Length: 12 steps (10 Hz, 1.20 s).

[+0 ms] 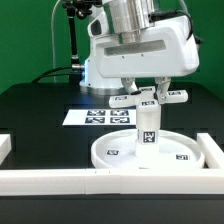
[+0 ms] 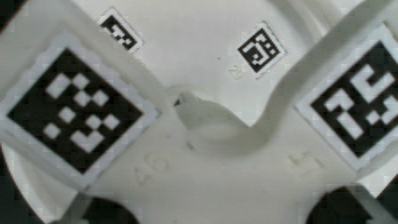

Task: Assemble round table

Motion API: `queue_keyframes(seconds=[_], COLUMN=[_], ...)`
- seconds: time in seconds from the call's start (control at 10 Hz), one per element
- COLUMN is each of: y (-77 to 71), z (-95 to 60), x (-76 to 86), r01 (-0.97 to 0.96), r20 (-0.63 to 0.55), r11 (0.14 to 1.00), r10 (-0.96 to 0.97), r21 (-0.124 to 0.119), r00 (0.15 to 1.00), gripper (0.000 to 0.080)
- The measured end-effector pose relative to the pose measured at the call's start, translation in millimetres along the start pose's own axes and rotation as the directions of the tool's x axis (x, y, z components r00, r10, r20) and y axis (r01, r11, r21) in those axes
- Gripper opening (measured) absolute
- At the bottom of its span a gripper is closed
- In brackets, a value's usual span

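- Round table's large white rimmed plastic disc point(image 1: 150, 152) lies flat on the black tabletop point(image 1: 40, 105), against the long white border rails point(image 1: 60, 178), green wall behind.
- Short white tagged cylindrical post point(image 1: 147, 126) stands upright, long axis vertical, at the disc's centre.
- White flat cross-shaped piece point(image 2: 196, 110) caps the post.
- Flat paper tag strip point(image 1: 95, 116) lies behind the disc.
- Two-finger gripper point(image 1: 146, 92) straddles the cross and grips it.

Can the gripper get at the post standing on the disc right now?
No: the gripper is already at the top of the upright post on the disc, but closed on the cross piece there.

Marker board point(image 1: 98, 117), white border rails point(image 1: 50, 179)
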<state>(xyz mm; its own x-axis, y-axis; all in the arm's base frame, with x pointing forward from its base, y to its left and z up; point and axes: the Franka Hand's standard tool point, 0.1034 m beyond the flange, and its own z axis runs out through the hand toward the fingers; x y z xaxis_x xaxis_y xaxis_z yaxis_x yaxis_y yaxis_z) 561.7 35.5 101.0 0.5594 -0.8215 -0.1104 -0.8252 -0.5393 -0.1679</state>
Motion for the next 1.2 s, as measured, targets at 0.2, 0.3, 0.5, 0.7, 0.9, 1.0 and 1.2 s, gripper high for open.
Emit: queue_keyframes(seconds=[0.2,0.3,0.5,0.7,0.9,1.0,1.2], y=[-0.1,-0.7,-0.8,-1.2,-1.5,-1.4,-1.5], z=[-0.3,-0.8,-0.3,-0.2,-0.5,-0.9,-0.9], x=[1.5,4.1,2.9,2.7,3.2,3.8,3.6], r01=[-0.144,-0.276,-0.48,-0.665,-0.784,-0.81,-0.815], r20=[0.002,0.003,0.02,0.047,0.064,0.072,0.074], r11=[0.99,0.96,0.875,0.743,0.617,0.582,0.575], r10=[0.144,0.277,0.48,0.663,0.781,0.807,0.812], r21=[0.013,0.04,0.06,0.075,0.075,0.074,0.074], r00=[0.99,0.961,0.877,0.747,0.621,0.587,0.58], gripper=[0.0452,0.0452,0.0452,0.0452,0.0452,0.0452,0.0453])
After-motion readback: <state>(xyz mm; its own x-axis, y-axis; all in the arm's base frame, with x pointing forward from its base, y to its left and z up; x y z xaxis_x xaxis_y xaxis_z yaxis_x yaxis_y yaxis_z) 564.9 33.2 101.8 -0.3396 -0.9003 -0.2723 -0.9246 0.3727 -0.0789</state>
